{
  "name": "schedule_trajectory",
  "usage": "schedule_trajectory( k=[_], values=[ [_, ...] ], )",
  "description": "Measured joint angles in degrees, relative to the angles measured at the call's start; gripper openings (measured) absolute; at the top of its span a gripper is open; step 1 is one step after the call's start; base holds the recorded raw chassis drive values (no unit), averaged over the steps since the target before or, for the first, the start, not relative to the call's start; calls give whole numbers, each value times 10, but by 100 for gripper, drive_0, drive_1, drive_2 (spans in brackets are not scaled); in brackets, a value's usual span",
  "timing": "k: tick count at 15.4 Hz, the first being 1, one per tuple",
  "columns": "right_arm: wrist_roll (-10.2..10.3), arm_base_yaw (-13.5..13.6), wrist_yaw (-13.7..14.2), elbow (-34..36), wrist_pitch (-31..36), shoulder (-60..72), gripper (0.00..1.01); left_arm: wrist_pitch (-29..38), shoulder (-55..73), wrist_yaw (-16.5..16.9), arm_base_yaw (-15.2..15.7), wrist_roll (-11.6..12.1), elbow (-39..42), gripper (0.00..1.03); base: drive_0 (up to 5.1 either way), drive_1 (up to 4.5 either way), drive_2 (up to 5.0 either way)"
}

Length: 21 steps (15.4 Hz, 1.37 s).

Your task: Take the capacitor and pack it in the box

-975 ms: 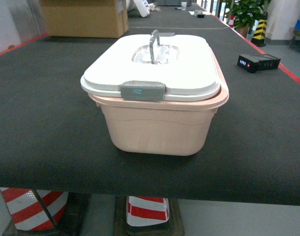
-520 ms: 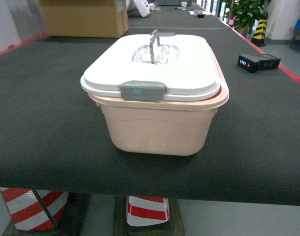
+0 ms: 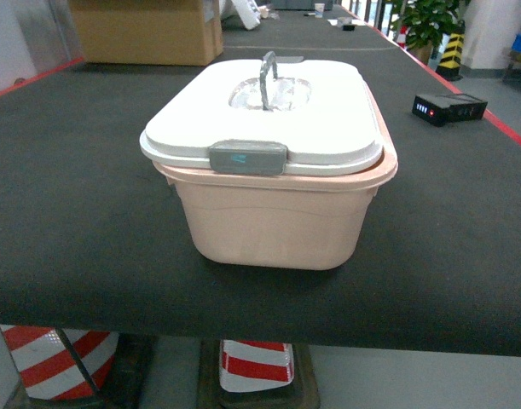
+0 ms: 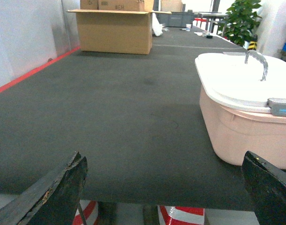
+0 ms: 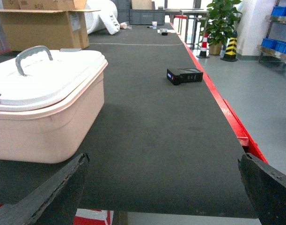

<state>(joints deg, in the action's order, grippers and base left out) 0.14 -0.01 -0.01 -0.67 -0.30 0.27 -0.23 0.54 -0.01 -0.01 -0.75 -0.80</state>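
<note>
— Where is the box [image 3: 273,170] found?
— It is set on the black table [image 3: 72,221], close to the near edge and about midway between the left and right edges. Its white lid [image 3: 269,115] is seated on the pink tub, the grey latch [image 3: 248,157] is turned toward the near edge, and the handle [image 3: 267,78] is raised upright. No capacitor can be made out.

— How are the grippers held?
— The left gripper [image 4: 168,187] is spread wide; only its two dark fingertips [image 4: 63,187] are seen at the bottom corners of the left wrist view, nothing is held between them, and the box is seen to its right. The right gripper [image 5: 164,185] is likewise spread wide and nothing is gripped, the box lying to its left. Neither is seen in the head view.

— What else is carried by the table?
— A small black device [image 3: 448,107] is placed near the right, red-trimmed edge, and a brown cardboard carton [image 3: 147,30] stands toward the far left corner. A potted plant [image 3: 426,21] is seen beyond the right edge, and red-and-white striped posts [image 3: 60,358] below the near edge.
</note>
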Motion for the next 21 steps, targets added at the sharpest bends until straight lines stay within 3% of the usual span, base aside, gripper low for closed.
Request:
schedule_trajectory(
  k=[21],
  values=[
    [0, 0, 0, 0, 0, 0, 98, 0, 0, 0, 0, 0, 0, 98, 0, 0, 0]
  ],
)
